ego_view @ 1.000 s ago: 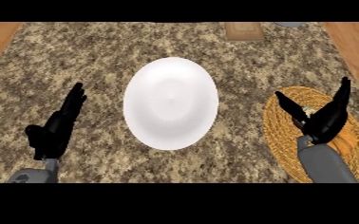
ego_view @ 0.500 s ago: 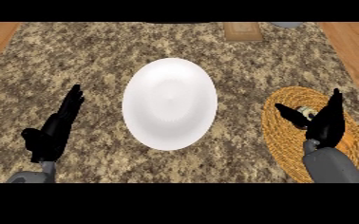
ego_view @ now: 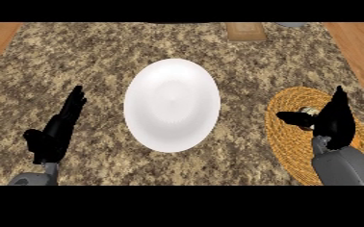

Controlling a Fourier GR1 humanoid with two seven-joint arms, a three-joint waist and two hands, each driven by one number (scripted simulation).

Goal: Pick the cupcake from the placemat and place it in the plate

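The cupcake (ego_view: 308,110), a small pale-topped cake of which only a sliver shows, sits on the round woven golden-yellow placemat (ego_view: 288,139) near the right edge of the speckled brown granite counter (ego_view: 107,57); most of it is hidden behind the black right hand (ego_view: 334,120), which stands over the placemat with fingers pointing up toward the far edge and the thumb stretched out to the left, its tip just beside the cupcake; whether the thumb touches it I cannot tell; the fingers are partly bent and close nothing between them. In the same head view, the round white ceramic plate (ego_view: 171,105) lies at the middle of the counter, well apart from the placemat, with nothing on it; the black left hand (ego_view: 55,132) rests near the counter's left front part, fingers straight and together, pointing up, thumb out to the left, holding nothing. At the far edge lies a small tan rectangular board (ego_view: 246,31); beside it, at the far right, a grey rounded object (ego_view: 293,24) is cut off by the view's limit.
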